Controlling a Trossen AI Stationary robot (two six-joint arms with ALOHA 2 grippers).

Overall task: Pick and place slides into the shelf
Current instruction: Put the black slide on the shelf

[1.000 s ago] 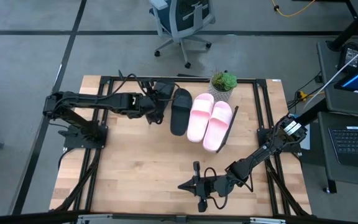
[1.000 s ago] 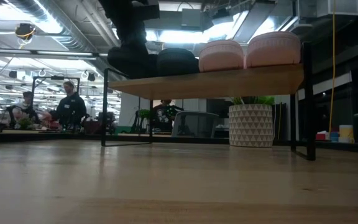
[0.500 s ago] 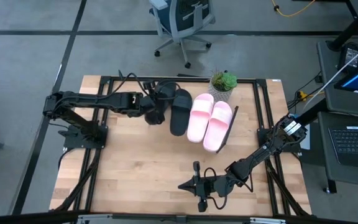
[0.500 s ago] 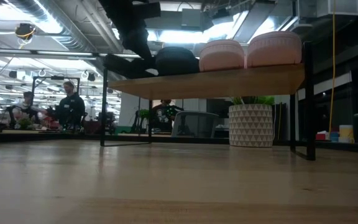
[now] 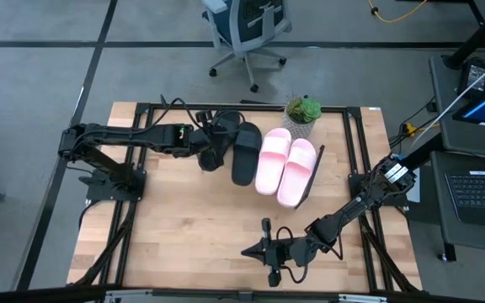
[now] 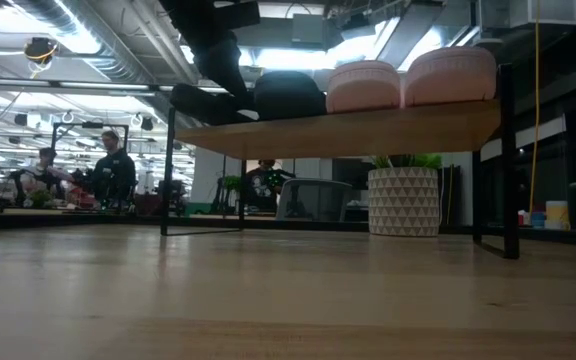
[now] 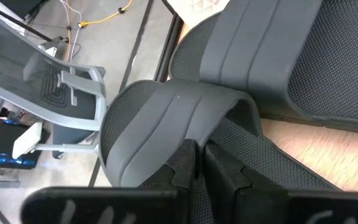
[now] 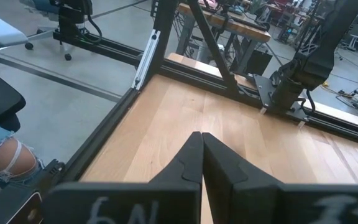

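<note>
— How many slides?
— Four on the shelf: two pink slides side by side, and two black. One black slide lies just left of the pink pair; the other black slide is in the left gripper.
— How does that gripper stand?
— Its fingers are pressed together, clamped on the strap's edge. The arm slants down from the left side to the shelf's left end.
— And the other arm?
— The right gripper hovers at the table's near edge, fingers together, holding nothing, well apart from the shelf.
</note>
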